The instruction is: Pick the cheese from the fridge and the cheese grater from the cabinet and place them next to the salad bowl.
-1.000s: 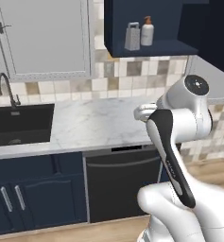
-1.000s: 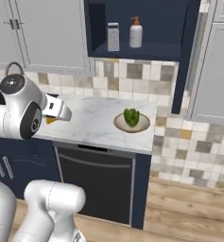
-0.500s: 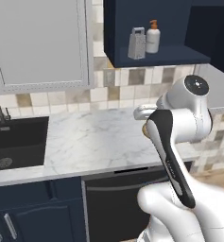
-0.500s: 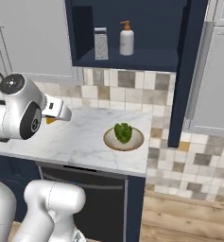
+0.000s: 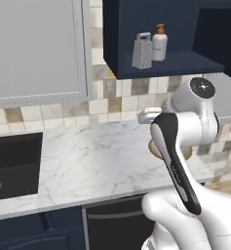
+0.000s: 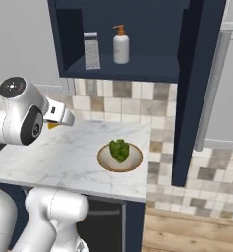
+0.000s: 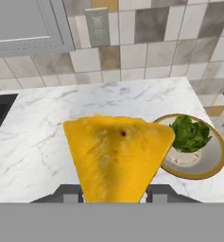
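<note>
Our two dark fingers (image 7: 70,193) are closed on the yellow-orange triangular cheese wedge (image 7: 116,153), held above the white marbled counter (image 7: 47,142). Just to its right in the hand view sits the shallow tan salad bowl with green leaves (image 7: 194,146). Up on the open shelf of the dark navy wall cabinet (image 6: 132,66), we see the tapered grey metal box grater (image 6: 92,50) beside a white soap bottle with an orange pump (image 6: 120,45).
</note>
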